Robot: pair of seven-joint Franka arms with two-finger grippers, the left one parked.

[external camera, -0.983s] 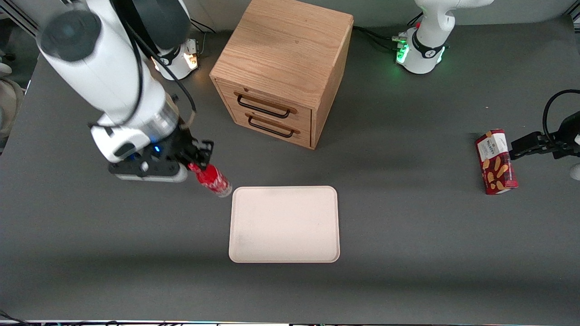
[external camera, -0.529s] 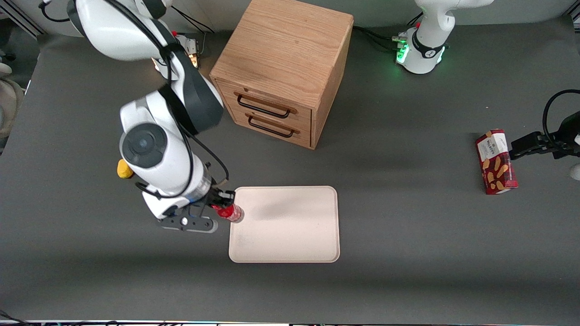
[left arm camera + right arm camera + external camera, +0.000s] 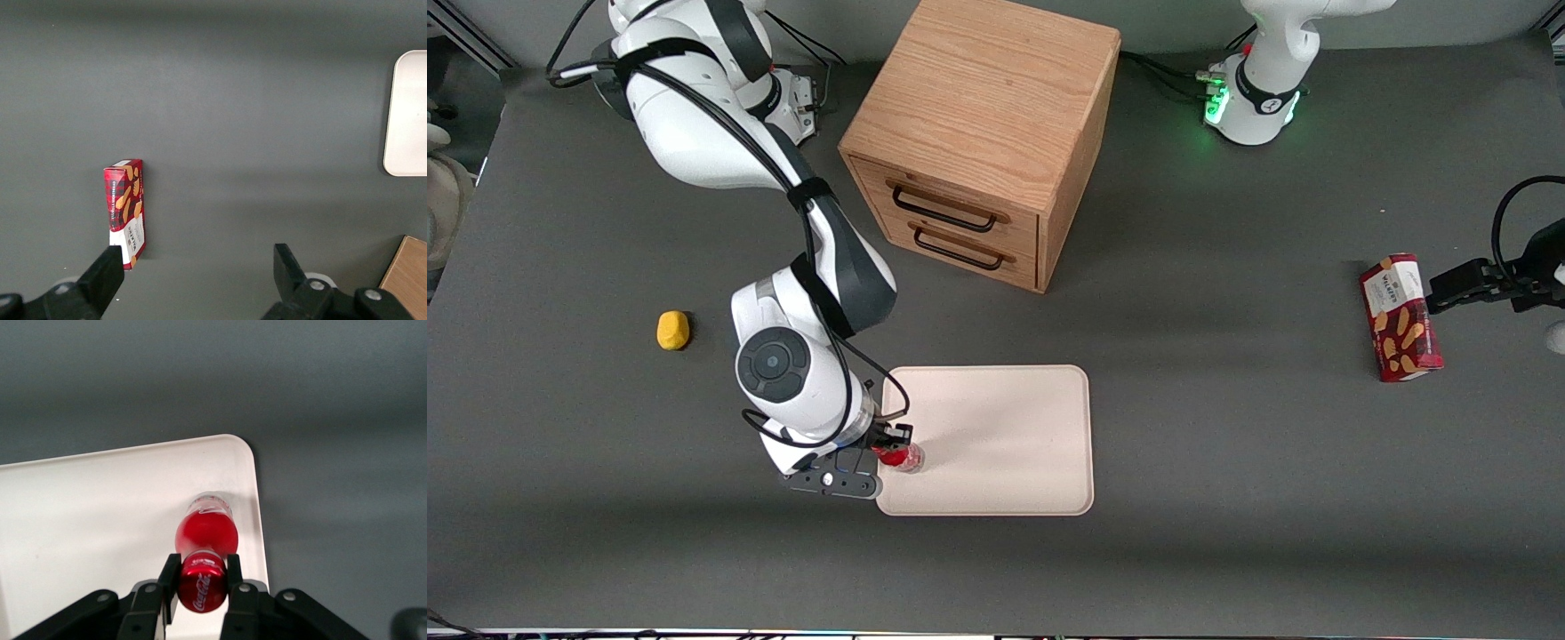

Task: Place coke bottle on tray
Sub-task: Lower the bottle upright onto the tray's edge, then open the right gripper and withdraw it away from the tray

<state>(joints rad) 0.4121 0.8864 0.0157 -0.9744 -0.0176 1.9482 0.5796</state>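
Observation:
My right gripper [image 3: 894,452] is shut on the cap of the coke bottle [image 3: 903,458], a small slim red bottle with a silvery base. It holds the bottle upright over the cream-pink tray [image 3: 1005,444], at the tray's corner nearest the working arm and the front camera. In the right wrist view the black fingers [image 3: 170,577] clamp the red cap, and the coke bottle [image 3: 207,533] points down at the tray [image 3: 87,520] near its rim. Whether the base touches the tray I cannot tell.
A wooden drawer cabinet [image 3: 983,133] stands farther from the front camera than the tray. A small yellow object [image 3: 673,330] lies toward the working arm's end. A red biscuit box [image 3: 1400,317] lies toward the parked arm's end, also in the left wrist view [image 3: 127,210].
My right gripper has carried the coke bottle from the bare table beside the tray onto the tray's near corner, moving nearer the front camera and lowering. The bottle went from tilted to upright.

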